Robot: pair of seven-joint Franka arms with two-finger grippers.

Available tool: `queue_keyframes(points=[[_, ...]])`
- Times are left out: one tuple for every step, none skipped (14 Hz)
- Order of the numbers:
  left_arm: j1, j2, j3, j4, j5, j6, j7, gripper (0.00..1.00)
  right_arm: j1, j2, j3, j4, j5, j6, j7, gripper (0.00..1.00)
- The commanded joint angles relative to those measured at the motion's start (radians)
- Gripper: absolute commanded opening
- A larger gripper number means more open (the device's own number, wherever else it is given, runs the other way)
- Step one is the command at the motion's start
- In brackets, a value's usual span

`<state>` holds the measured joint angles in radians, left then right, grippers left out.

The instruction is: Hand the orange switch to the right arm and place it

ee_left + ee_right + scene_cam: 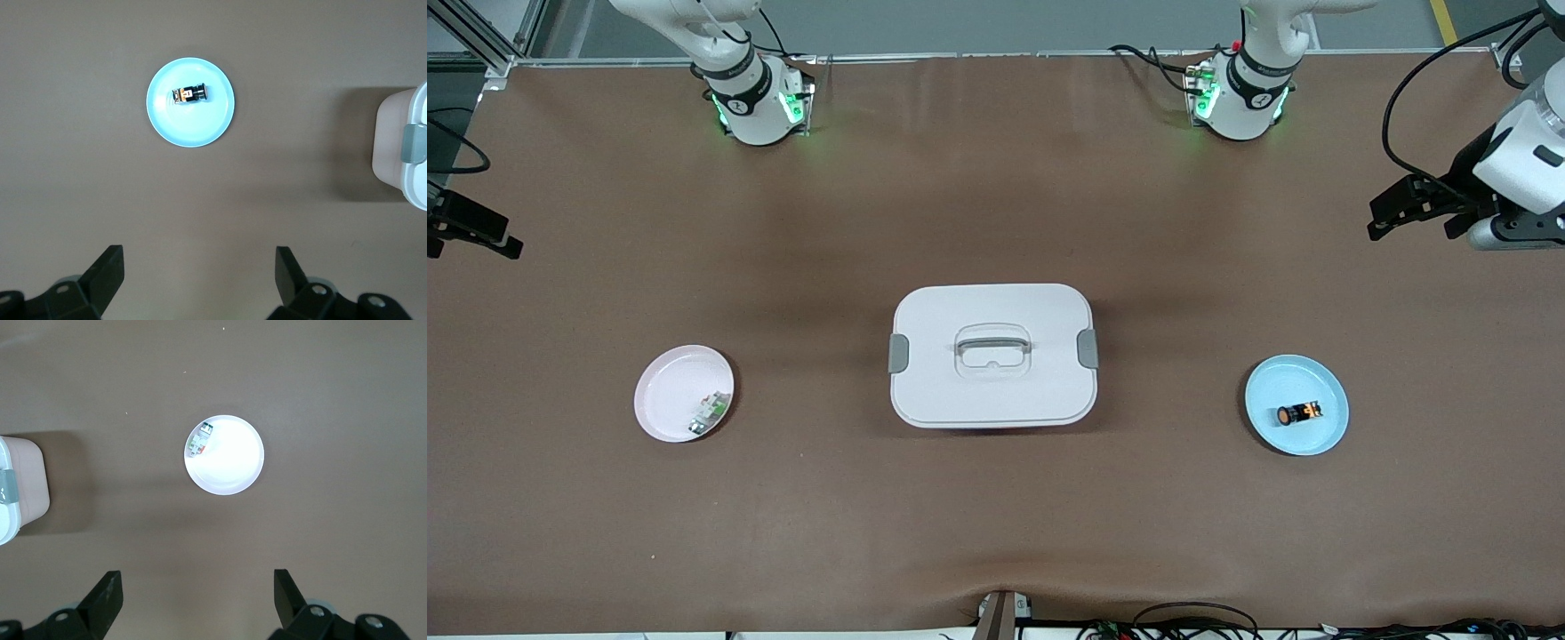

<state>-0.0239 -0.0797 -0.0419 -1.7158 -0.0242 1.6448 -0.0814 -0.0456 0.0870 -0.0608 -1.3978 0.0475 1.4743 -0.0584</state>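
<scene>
The orange switch point(1298, 413) point(190, 94) lies on its side on a light blue plate point(1325, 436) point(213, 127) toward the left arm's end of the table. My left gripper point(1414, 227) point(199, 267) hangs open and empty high over bare table at that end, well apart from the plate. The right arm's gripper point(467, 236) point(198, 590) is open and empty too, up over the table edge at the right arm's end. In the right wrist view a pale pink plate point(233, 463) shows well clear of its fingers.
A white lidded box point(993, 391) point(400, 147) point(23, 487) with grey clips and a handle sits mid-table between the two plates. The pink plate point(663, 391) holds a small white-and-green part point(710, 412) point(201, 437). Brown table surface surrounds everything.
</scene>
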Motion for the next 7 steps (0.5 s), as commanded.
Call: queue_keyframes(points=[[-0.001,0.008,0.002,0.021,0.017,-0.020,0.003,1.00,-0.003,-0.013,0.004,-0.006,-0.012,-0.005,-0.001,1.00],[0.001,0.009,0.002,0.024,0.017,-0.020,0.005,1.00,-0.003,-0.015,0.004,-0.006,-0.012,-0.003,-0.001,1.00],[0.001,0.008,0.002,0.025,0.017,-0.019,0.005,1.00,-0.003,-0.013,0.004,-0.006,-0.012,-0.003,-0.001,1.00],[0.001,0.009,0.002,0.025,0.017,-0.019,0.003,1.00,-0.003,-0.015,0.004,-0.006,-0.012,-0.005,-0.001,1.00],[-0.001,0.015,0.002,0.027,0.018,-0.019,-0.003,1.00,-0.003,-0.015,0.004,-0.006,-0.012,-0.005,-0.001,1.00],[0.002,0.032,0.004,0.045,0.020,-0.019,0.000,1.00,-0.003,-0.015,0.004,-0.006,-0.012,-0.006,-0.001,1.00],[0.007,0.047,0.008,0.059,0.018,-0.019,0.003,1.00,-0.003,-0.015,0.004,-0.006,-0.012,-0.005,-0.001,1.00]])
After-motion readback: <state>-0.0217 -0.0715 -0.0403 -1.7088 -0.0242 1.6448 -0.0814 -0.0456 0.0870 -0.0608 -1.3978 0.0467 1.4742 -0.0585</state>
